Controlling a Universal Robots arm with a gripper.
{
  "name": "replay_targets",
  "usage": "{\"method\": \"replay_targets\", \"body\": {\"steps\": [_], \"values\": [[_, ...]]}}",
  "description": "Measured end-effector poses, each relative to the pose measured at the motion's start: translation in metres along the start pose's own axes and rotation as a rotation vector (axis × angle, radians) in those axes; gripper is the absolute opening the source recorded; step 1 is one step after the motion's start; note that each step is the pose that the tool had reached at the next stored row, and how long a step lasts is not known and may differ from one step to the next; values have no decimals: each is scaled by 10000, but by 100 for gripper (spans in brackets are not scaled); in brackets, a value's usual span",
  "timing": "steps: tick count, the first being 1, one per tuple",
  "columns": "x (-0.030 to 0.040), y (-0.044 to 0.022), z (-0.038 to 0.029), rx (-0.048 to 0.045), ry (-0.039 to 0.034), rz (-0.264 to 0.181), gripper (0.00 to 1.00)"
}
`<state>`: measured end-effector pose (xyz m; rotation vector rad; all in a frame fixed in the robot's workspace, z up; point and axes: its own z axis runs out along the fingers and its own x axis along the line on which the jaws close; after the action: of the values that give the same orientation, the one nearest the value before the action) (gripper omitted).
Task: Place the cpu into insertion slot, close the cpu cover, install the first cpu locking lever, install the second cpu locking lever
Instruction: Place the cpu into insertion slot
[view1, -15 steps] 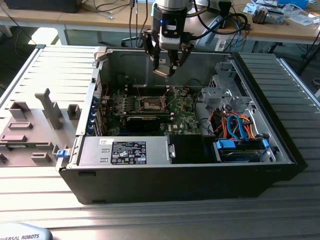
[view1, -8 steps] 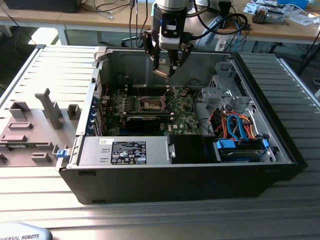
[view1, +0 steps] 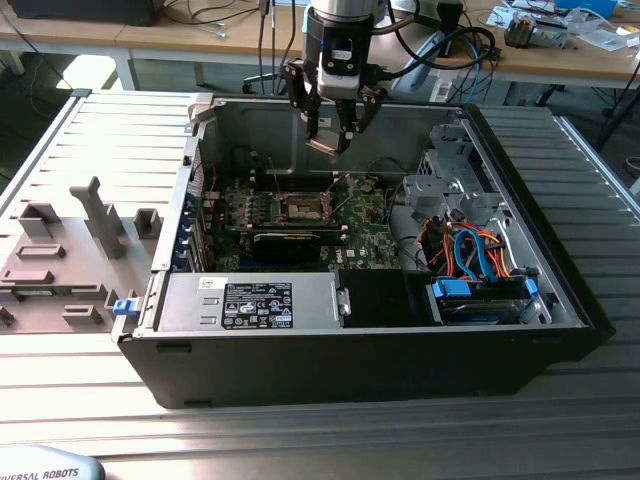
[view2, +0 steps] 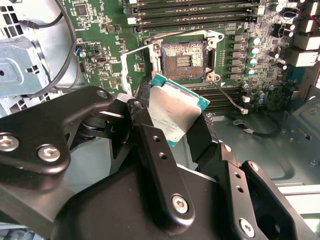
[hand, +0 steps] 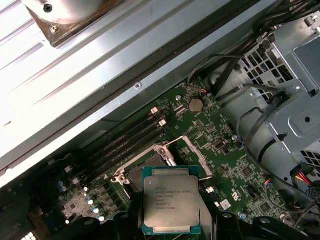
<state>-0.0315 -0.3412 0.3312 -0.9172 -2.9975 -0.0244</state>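
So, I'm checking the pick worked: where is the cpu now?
The cpu is in the gripper, held above the motherboard inside the case; in the second wrist view it hangs near the empty insertion slot.

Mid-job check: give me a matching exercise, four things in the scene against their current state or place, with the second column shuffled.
Things:
1. cpu
2. slot
3. gripper
4. cables

States or places:
A. empty, contacts bare
B. orange and blue, at the exterior view's right inside the case
C. shut, above the motherboard
D. clamped by its edges, in the air, metal top showing

Pairs: 1-D, 2-A, 3-C, 4-B
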Motion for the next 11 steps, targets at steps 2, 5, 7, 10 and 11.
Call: {"method": "replay_targets", "body": {"steps": [2, 5, 7, 10, 11], "values": [[0, 0, 0, 1, -2, 16, 54], [0, 0, 1, 3, -4, 29, 54], [0, 0, 0, 4, -4, 38, 54], [0, 0, 1, 6, -6, 52, 54], [0, 0, 1, 7, -6, 57, 54]]}}
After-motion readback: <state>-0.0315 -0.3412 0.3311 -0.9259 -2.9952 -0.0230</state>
